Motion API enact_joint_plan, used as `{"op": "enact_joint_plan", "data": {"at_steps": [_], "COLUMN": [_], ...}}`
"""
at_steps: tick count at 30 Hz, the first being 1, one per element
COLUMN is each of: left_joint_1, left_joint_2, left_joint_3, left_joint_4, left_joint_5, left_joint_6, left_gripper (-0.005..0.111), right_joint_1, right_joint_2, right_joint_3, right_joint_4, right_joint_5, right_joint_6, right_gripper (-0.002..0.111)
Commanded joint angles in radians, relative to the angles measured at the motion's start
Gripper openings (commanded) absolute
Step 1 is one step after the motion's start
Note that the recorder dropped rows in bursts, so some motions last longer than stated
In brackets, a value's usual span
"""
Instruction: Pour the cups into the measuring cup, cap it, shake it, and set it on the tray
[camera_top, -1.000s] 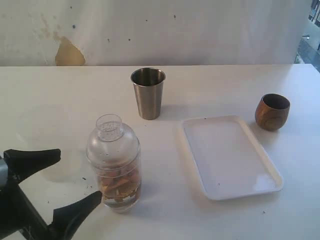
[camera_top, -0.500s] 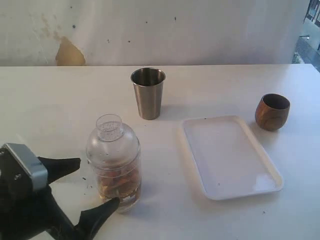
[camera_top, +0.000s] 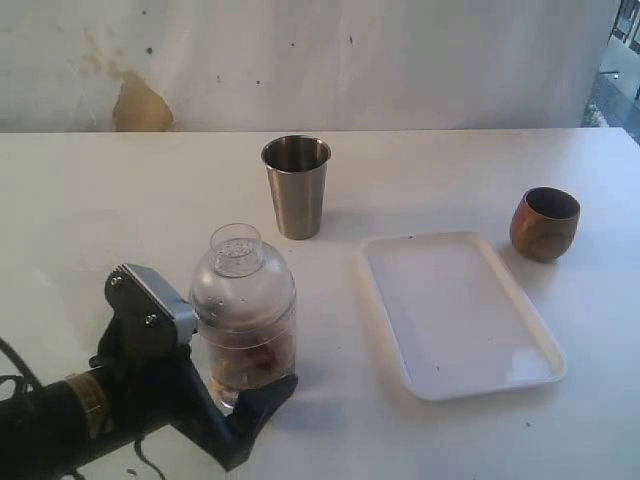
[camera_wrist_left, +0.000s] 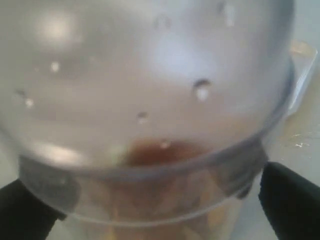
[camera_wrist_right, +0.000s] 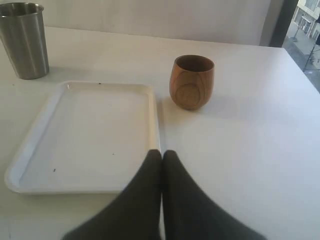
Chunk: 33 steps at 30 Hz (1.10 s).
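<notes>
The clear measuring cup (camera_top: 245, 335) stands at the front left with brown and yellow contents in its lower part, and the dome cap (camera_top: 238, 268) sits on it. My left gripper (camera_top: 240, 365) is open, one black finger (camera_top: 272, 392) showing at the cup's right and the other hidden behind it. The cup (camera_wrist_left: 150, 100) fills the left wrist view between the fingers (camera_wrist_left: 292, 200). The steel tumbler (camera_top: 296, 190) stands upright behind. The wooden cup (camera_top: 545, 225) stands right of the white tray (camera_top: 450, 310). My right gripper (camera_wrist_right: 162, 152) is shut and holds nothing, near the tray's (camera_wrist_right: 85, 135) corner.
A pale wall with a brown stain (camera_top: 138, 108) runs behind the white table (camera_top: 100, 200). In the right wrist view the tumbler (camera_wrist_right: 25, 42) and wooden cup (camera_wrist_right: 192, 82) stand beyond the tray. A window (camera_wrist_right: 305, 30) lies at the far right.
My left gripper has come forward and to the right, so its fingers now straddle the measuring cup. The capped cup has shifted slightly to the right. The right gripper stays shut.
</notes>
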Motion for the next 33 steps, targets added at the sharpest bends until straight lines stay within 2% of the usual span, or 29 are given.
{"op": "enact_joint_plan", "data": {"at_steps": [1, 14, 17, 19, 21, 25, 27, 28, 33], "left_joint_1": [-0.004, -0.004, -0.004, -0.004, -0.004, -0.004, -0.004, -0.004, -0.004], "left_joint_2": [0.065, 0.104, 0.104, 0.104, 0.104, 0.104, 0.104, 0.101, 0.018], "left_joint_3": [-0.052, -0.096, -0.096, -0.096, -0.096, -0.1, -0.1, -0.1, -0.1], "left_joint_4": [-0.007, -0.007, -0.009, -0.013, -0.028, 0.009, 0.045, 0.055, 0.036], "left_joint_5": [-0.019, -0.053, -0.058, -0.074, -0.078, -0.073, -0.076, -0.085, -0.099], "left_joint_6": [0.0, 0.0, -0.011, -0.026, -0.028, -0.026, -0.026, -0.026, -0.073], "left_gripper": [0.105, 0.105, 0.101, 0.092, 0.075, 0.032, 0.006, 0.0, 0.0], "right_joint_1": [-0.004, -0.004, -0.004, -0.004, -0.004, -0.004, -0.004, -0.004, -0.004], "right_joint_2": [-0.006, -0.006, -0.006, -0.006, -0.006, -0.006, -0.006, -0.006, -0.006], "right_joint_3": [0.003, 0.003, 0.003, 0.003, 0.003, 0.003, 0.003, 0.003, 0.003], "right_joint_4": [0.0, 0.0, 0.0, 0.0, 0.0, 0.0, 0.0, 0.0, 0.0], "right_joint_5": [-0.008, -0.008, -0.008, -0.008, -0.008, -0.008, -0.008, -0.008, -0.008], "right_joint_6": [0.004, 0.004, 0.004, 0.004, 0.004, 0.004, 0.004, 0.004, 0.004], "right_gripper": [0.0, 0.0, 0.0, 0.0, 0.0, 0.0, 0.0, 0.0, 0.0]}}
